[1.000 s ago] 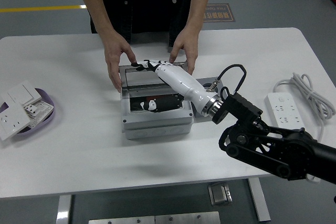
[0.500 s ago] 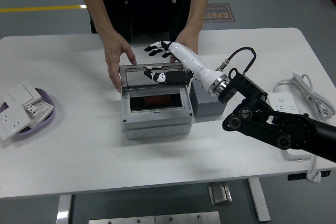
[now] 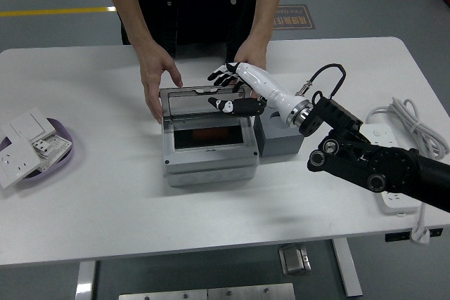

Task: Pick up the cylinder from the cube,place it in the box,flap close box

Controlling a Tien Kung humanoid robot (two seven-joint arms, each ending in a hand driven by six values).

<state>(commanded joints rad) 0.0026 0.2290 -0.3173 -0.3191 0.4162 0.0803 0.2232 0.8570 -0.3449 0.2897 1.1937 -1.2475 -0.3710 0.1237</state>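
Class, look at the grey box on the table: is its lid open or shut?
Open. The box has its clear lid raised at the back, and the red cylinder shows inside.

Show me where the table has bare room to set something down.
Bare: the wide strip between the box and the table's near edge, and between box and purple dish. Crowded: behind the box, where the person's hands and the right hand meet; power strip fills the right.

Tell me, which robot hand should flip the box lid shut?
Probably the right robot hand: it hovers open just behind the raised lid of the box. The left one is not in view.
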